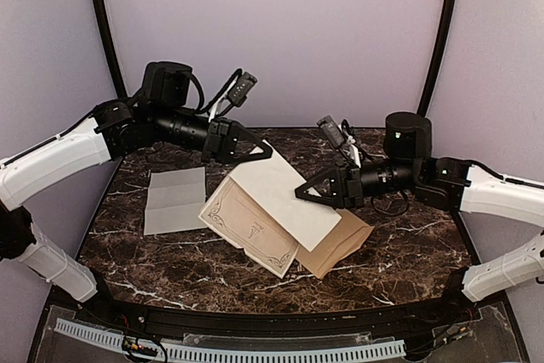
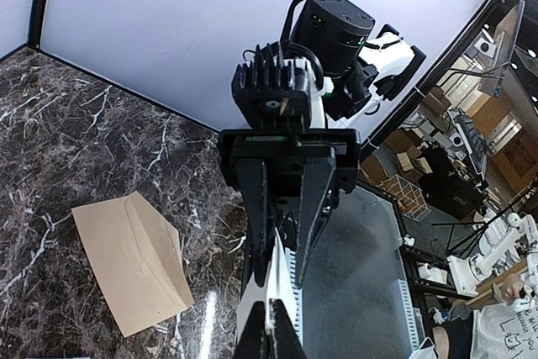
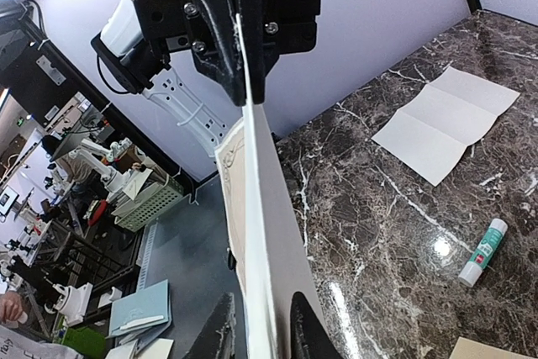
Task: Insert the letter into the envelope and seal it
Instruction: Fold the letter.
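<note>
left claw: left gripper (image 1: 265, 153) clenched on the 11 o'clock corner of a white sheet (image 1: 285, 197). Right wrist view has that sheet edge-on, its top edge pinched in these jaws.
right claw: right gripper (image 1: 303, 195) at the sheet's 3 o'clock edge. Jaws partly apart, one finger each side of the paper. Released, no pinch visible.
white sheet: mid-table, lifted off the table (image 1: 399, 252) between the two claws.
cream sheet (image 1: 246, 225): ornate printed border, just under the white sheet on its 7 o'clock side. Cannot tell if the two are one folded piece.
letter (image 1: 174, 200): flat on the table at 9 o'clock of the held sheet. Creased panels show, and it is apart from both claws.
envelope (image 1: 340, 248): tan, flat on the table at 5 o'clock of the held sheet. In top view its 10 o'clock part is covered by the sheets.
in the way: the held paper sits between letter and envelope and overlaps the envelope from above.
glue stick (image 3: 483, 251): lying on the table, seen in right wrist view only, at 5 o'clock of the letter. A tan corner shows at the frame's bottom edge nearby.
left wrist view only: envelope whole and uncovered at 8 o'clock of the fingers, with a fold line across it.
top view only: both arms, letter, sheets and envelope in one layout.
</note>
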`<state>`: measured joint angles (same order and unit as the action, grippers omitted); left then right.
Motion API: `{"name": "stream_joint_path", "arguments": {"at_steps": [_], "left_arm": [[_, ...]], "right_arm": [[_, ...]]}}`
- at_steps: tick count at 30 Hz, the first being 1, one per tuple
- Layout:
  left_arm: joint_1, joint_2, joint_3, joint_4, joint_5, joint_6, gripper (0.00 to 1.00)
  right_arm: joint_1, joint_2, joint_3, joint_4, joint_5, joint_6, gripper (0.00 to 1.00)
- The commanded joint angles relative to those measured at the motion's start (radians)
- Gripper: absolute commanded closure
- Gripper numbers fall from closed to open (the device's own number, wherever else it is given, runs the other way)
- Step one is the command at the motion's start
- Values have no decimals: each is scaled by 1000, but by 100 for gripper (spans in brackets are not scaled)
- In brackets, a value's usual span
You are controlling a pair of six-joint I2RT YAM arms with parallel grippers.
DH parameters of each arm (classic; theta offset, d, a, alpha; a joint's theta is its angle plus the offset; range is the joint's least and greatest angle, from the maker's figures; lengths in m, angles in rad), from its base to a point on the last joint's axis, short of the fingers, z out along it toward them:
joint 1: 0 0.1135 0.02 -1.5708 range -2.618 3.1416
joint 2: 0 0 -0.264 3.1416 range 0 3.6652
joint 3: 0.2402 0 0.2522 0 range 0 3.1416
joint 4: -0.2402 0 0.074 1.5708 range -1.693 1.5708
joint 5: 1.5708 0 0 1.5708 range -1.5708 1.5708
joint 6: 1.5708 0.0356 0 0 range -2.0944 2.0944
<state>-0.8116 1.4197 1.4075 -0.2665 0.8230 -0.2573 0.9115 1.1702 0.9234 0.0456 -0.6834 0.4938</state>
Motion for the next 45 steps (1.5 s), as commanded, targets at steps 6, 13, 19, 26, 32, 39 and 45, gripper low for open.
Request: {"name": "stream_joint_path", "arguments": {"at_steps": [6, 13, 19, 26, 32, 39, 45], "left_arm": [[47, -73, 28, -70, -24, 54, 100], [68, -90, 19, -65, -14, 51, 100], [89, -101, 18, -80, -13, 61, 100], [96, -107, 8, -81, 7, 59, 100], [96, -102, -3, -70, 37, 49, 100], [95, -102, -11, -66, 57, 44, 100], [95, -103, -12, -69, 54, 47, 100]], "right_arm": [[-19, -55, -53, -68, 31, -26, 98], [-28, -73, -70, -73, 31, -17, 95], [-35, -106, -86, -84, 43, -10, 81], [-43, -127, -111, -56, 43, 7, 86], [-43, -113, -117, 12, 24, 28, 80], [-44, -99, -113, 55, 12, 35, 95], [-45, -103, -119, 49, 9, 32, 100]]}}
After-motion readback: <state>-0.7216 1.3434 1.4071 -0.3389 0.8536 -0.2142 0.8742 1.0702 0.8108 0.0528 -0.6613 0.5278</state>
